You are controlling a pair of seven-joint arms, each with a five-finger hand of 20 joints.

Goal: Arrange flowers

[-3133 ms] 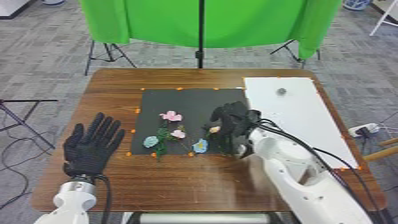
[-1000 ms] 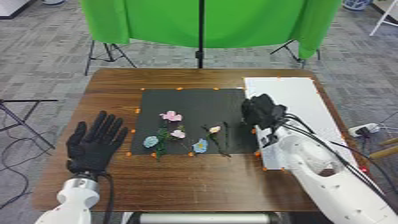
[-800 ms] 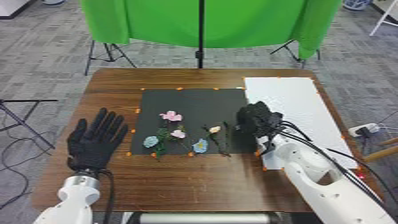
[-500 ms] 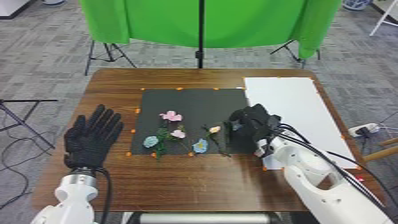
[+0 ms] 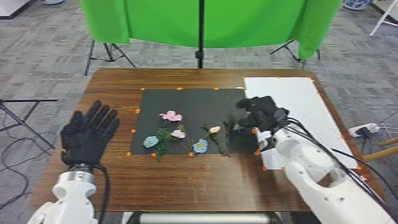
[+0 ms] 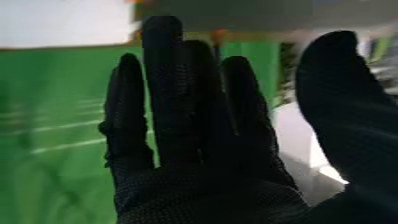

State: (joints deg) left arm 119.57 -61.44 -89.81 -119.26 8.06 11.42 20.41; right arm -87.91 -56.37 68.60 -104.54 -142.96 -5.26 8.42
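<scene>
Black-gloved, our left hand [image 5: 86, 136] is spread wide beside the dark mat [image 5: 195, 97]. There we see a pale blue flower [image 5: 151, 141], two pink flowers [image 5: 171, 116], a blue flower [image 5: 200, 146] and a cream flower [image 5: 214, 129], thin stems blurring into the mat. Our right hand [image 5: 260, 113], wide, fingers straight, hides part of the mat's edge and white sheet [image 5: 282, 95].

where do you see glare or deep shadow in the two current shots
head view: white sheet brightest, soft sheen on the wooden table; right wrist view: right hand nearly black with little detail in its glove, harsh bright spot beside the thumb, faint pale streaks on the green cloth
</scene>
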